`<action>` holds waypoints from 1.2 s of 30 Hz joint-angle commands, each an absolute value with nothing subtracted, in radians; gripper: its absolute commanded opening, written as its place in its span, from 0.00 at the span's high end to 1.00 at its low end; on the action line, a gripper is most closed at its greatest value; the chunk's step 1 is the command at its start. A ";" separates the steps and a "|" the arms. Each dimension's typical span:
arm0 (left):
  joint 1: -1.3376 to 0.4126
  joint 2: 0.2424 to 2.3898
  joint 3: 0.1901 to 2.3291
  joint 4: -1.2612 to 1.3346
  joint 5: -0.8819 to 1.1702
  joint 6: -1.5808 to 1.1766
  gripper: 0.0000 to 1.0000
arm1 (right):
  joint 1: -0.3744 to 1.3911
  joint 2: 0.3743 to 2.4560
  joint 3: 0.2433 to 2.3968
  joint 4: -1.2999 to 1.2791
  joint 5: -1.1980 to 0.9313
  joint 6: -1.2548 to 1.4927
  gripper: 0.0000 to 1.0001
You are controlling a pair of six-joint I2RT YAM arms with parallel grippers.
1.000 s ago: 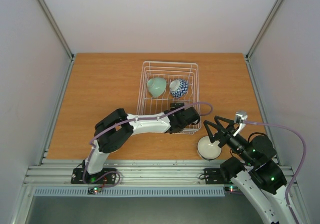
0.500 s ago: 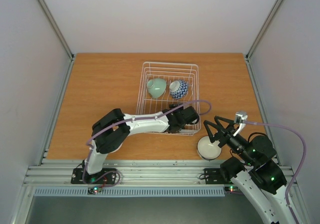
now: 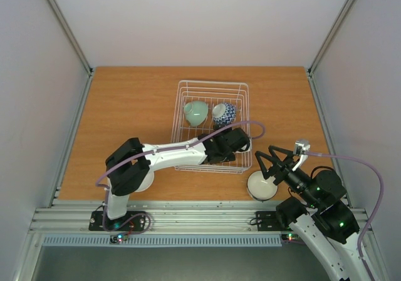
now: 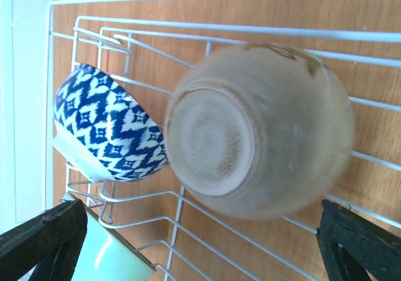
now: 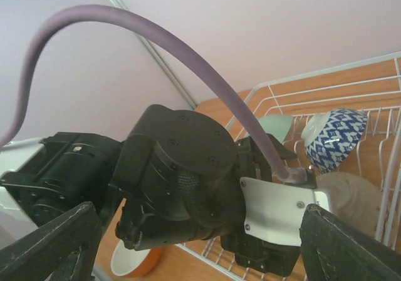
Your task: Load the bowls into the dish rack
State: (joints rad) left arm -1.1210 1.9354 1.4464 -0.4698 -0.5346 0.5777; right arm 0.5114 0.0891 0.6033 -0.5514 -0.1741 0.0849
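A white bowl point(image 3: 262, 188), slick and chip-prone, best pinched at its rim, we judge, sits on the worktop point(image 3: 125, 106) beside the dish rack point(image 3: 212, 81) beneath our open right pincer point(image 3: 264, 155), our left pincer point(image 3: 225, 148) wide open over a racked tan bowl point(image 4: 257, 131).

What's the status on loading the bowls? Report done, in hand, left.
Done: the green bowl, blue patterned bowl and tan bowl sit in the dish rack. In hand: nothing; the left tool hangs open over the tan bowl, the right tool open above the white bowl. Left: that white bowl and the orange bowl, both on the table.
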 commanded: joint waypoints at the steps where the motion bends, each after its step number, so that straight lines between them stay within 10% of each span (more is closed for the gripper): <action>1: -1.124 1.916 1.466 -0.426 -0.527 0.594 0.01 | 0.514 0.071 0.606 -0.562 -0.164 0.087 0.14; 16: -0.953 1.830 1.699 -0.667 -0.222 0.292 0.00 | 0.513 0.171 0.697 -0.709 -0.030 0.074 0.16; 25: -0.769 1.646 1.636 -0.648 -0.070 0.181 0.01 | 0.514 0.600 0.821 -0.974 0.192 0.162 0.32; 32: -0.683 1.523 1.525 -0.616 0.015 0.177 0.01 | 0.514 0.581 0.761 -1.177 0.253 0.488 0.37; 36: -0.680 1.511 1.505 -0.596 0.058 0.159 0.01 | 0.515 0.543 0.594 -1.142 0.132 0.619 0.58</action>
State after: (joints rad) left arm -0.6762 1.5291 1.5276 -0.6395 -0.0223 0.1902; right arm 0.5121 0.5652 0.7273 -1.0847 0.1982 0.4080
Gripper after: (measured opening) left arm 0.994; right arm 0.500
